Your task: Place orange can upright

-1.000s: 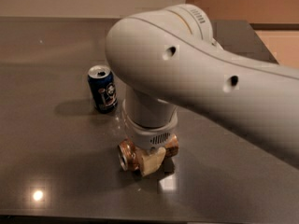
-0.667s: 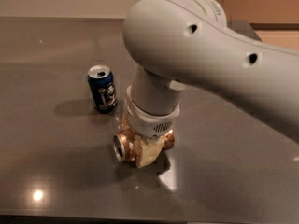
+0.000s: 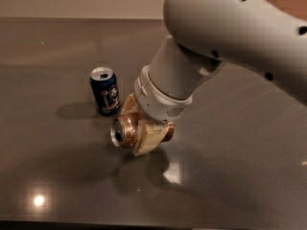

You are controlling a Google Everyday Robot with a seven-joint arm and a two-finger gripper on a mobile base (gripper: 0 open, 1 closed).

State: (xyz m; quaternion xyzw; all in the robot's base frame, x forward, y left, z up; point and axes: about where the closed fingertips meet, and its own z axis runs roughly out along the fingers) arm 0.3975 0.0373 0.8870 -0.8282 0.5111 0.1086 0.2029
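While the gripper (image 3: 144,135) clasps the orange can (image 3: 125,131) low over the table (image 3: 240,152), at 4 o'clock from the blue can (image 3: 105,91), its long axis lies near level, top toward 9 o'clock.

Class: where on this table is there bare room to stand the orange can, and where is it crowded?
Bare table lies to the right of the gripper, which holds the orange can sideways, and along the front edge. It is crowded where the blue can stands close beside the orange can.
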